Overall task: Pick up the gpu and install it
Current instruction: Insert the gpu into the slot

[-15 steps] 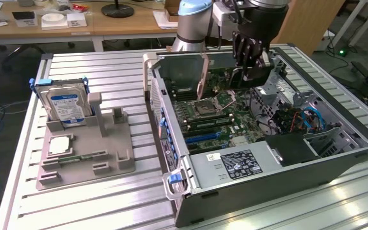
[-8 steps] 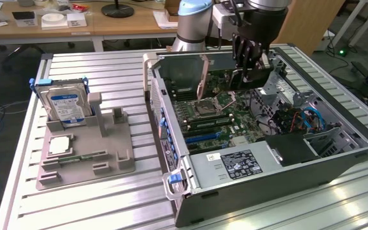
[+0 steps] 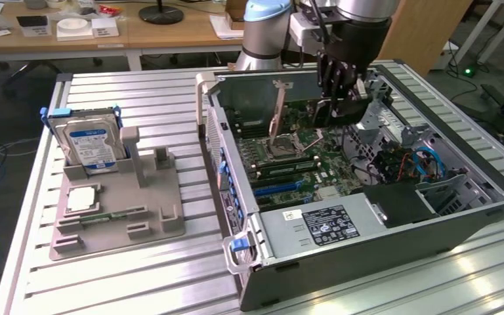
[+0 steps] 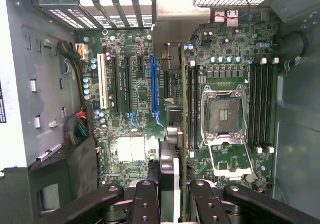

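Observation:
My gripper (image 3: 335, 98) hangs inside the open computer case (image 3: 234, 197), above the green motherboard (image 3: 300, 164). It is shut on the gpu (image 3: 329, 113), a thin dark card held on edge. In the wrist view the gpu (image 4: 182, 109) runs away from my black fingers (image 4: 145, 199) as a narrow edge, ending in a pale metal bracket (image 4: 175, 14) near the case's rear slot openings. The card sits above the board between the long blue slot (image 4: 154, 84) and the memory slots beside the open processor socket (image 4: 225, 114). I cannot tell whether it touches the board.
A grey parts tray (image 3: 147, 223) lies on the ribbed table at the exterior view's left, holding an upright silver hard drive (image 3: 90, 141) and a green memory stick (image 3: 103, 216). The power supply (image 3: 322, 226), cables (image 3: 409, 164) and case walls crowd the board.

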### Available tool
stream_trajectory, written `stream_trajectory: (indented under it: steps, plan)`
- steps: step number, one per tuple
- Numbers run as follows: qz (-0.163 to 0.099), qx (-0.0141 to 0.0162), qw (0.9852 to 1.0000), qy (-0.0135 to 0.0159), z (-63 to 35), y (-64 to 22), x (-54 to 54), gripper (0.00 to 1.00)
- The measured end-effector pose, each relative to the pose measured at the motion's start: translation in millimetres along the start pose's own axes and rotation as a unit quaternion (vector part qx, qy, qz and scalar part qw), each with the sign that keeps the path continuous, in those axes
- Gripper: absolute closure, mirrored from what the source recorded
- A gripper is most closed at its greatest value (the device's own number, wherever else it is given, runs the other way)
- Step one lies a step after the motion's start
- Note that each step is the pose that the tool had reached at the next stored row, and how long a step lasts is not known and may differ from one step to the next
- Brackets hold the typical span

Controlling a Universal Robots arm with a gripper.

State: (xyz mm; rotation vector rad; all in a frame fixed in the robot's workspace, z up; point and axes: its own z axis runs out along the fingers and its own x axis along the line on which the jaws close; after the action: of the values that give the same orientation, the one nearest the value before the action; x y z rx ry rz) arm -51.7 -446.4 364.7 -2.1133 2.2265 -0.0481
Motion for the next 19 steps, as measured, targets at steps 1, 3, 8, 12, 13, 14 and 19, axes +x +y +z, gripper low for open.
stream_trajectory:
  steps: [1,3,8,12,13,14,19]
  plan:
    - [0.000,0.0001,1.0000,0.0009,1.4,0.1,0.1,0.72]
    - [0.004,0.0002,1.0000,0.0029,4.4,0.7,0.2,0.72]
    - [0.007,-0.0031,1.0000,0.0035,11.5,7.3,1.6,0.72]
    - [0.007,-0.0085,0.9999,0.0044,17.2,10.9,2.0,0.72]
    - [0.007,-0.0102,0.9999,0.0046,18.3,11.0,2.0,0.72]
    - [0.007,-0.0114,0.9999,0.0051,19.1,11.1,2.0,0.72]
    - [0.006,-0.0117,0.9999,0.0059,25.3,11.5,2.2,0.72]
